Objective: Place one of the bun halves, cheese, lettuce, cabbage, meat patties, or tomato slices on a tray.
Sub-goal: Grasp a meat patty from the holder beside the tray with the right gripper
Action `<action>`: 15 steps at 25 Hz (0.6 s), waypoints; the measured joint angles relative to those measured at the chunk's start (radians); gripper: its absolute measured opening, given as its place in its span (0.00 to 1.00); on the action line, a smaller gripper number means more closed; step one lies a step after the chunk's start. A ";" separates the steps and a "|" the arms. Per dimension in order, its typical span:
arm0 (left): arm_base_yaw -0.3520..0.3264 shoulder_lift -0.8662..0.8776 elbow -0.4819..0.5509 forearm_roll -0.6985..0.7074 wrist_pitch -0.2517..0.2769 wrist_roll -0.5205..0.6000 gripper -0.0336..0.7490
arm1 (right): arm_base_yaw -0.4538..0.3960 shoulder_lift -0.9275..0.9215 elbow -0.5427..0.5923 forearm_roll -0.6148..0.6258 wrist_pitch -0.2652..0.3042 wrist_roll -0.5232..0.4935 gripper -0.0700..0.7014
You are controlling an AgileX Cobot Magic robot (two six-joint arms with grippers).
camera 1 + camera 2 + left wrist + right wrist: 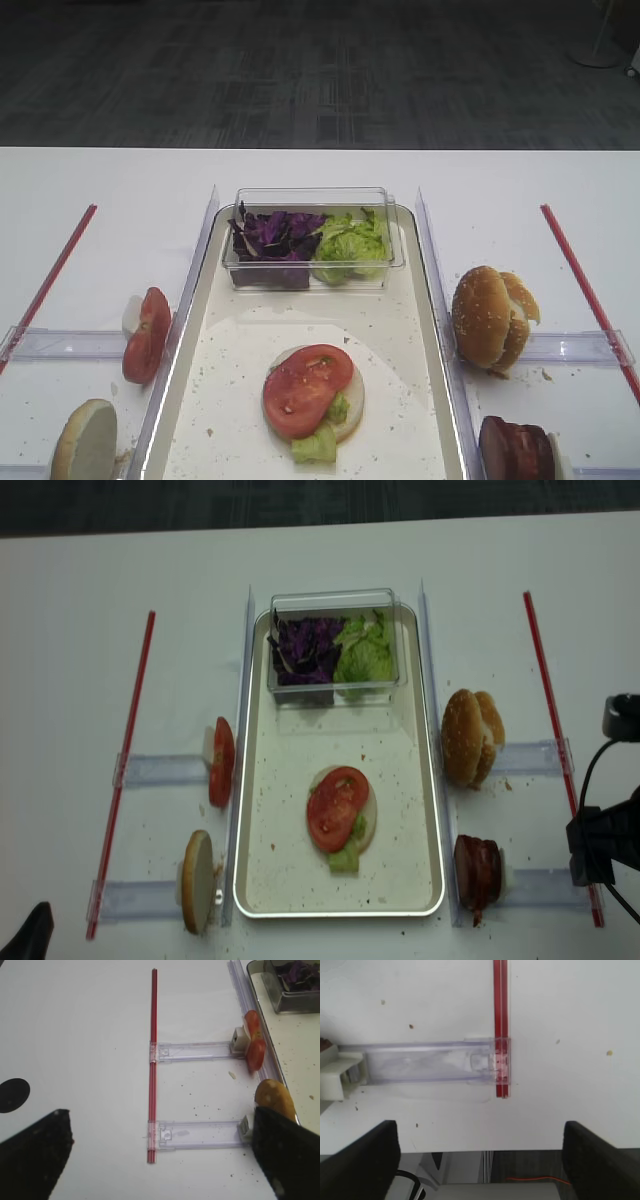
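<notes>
We see a tomato slice (306, 388) atop lettuce (318, 443) and a bun half (349, 398) on the tray (400, 330). Both our right pincer (480, 1160) and left pincer (165, 1160) hover released over the surface (560, 1000), holding nothing.

A robotics lab or test room, by the look of it, not a kitchen. A plain white table (300, 175) stands on dark grey office carpet (300, 70). Red strips (125, 770) and clear plastic rails (425, 1062) fixed to the top lay out set stations. Burger parts sit staged around a crumb-speckled tray (420, 810), and black cabling (600, 780) trails at the edge.
</notes>
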 joint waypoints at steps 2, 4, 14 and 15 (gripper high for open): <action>0.000 0.000 0.000 0.000 0.000 0.000 0.90 | 0.000 0.022 -0.015 0.000 -0.004 0.000 0.95; 0.000 0.000 0.000 0.000 0.000 0.000 0.90 | 0.000 0.038 -0.023 0.000 -0.008 0.000 0.95; 0.000 0.000 0.000 0.000 0.000 0.000 0.90 | 0.000 0.044 -0.031 0.014 -0.021 0.000 0.94; 0.000 0.000 0.000 0.000 0.000 0.000 0.90 | 0.000 0.044 -0.033 0.026 -0.021 -0.006 0.93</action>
